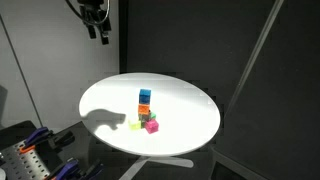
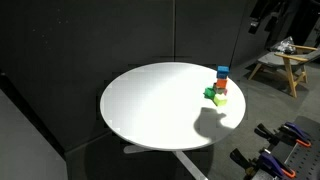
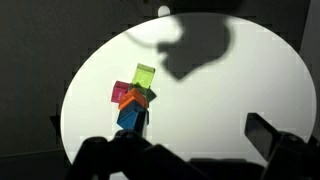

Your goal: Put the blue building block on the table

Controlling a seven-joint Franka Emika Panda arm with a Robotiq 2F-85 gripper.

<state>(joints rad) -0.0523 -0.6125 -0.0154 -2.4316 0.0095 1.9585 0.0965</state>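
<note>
The blue building block (image 1: 145, 94) sits on top of an orange cube (image 1: 145, 104), near the middle of the round white table (image 1: 190, 120). It also shows in an exterior view (image 2: 221, 72) and in the wrist view (image 3: 129, 118). A green cube (image 1: 147, 115), a yellow cube (image 1: 137, 124) and a pink cube (image 1: 152, 126) lie at the stack's foot. My gripper (image 1: 97, 30) hangs high above the table's far-left side, well away from the blocks. In the wrist view the gripper (image 3: 185, 150) is open and empty.
The gripper and arm cast a dark shadow on the table (image 3: 200, 45). Black curtains surround the table. A rack with tools (image 1: 30, 160) stands beside it, and a wooden armchair (image 2: 285, 65) stands behind it.
</note>
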